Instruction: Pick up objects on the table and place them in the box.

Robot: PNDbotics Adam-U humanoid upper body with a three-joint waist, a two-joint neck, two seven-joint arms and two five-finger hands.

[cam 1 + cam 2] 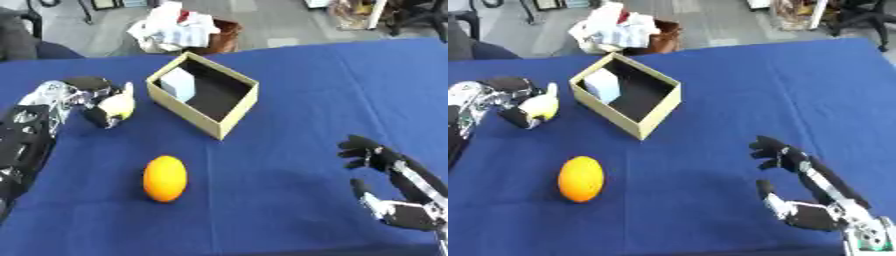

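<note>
Left robot hand curls around a yellow-white object near the box's left edge; right robot hand, fingers spread, hovers above the open blue cloth.

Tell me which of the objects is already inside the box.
The pale blue-white block, leaning against the box's left inner wall. The orange lies on the blue cloth nearer the robot, and the left hand is curled round the yellow-white object.
</note>
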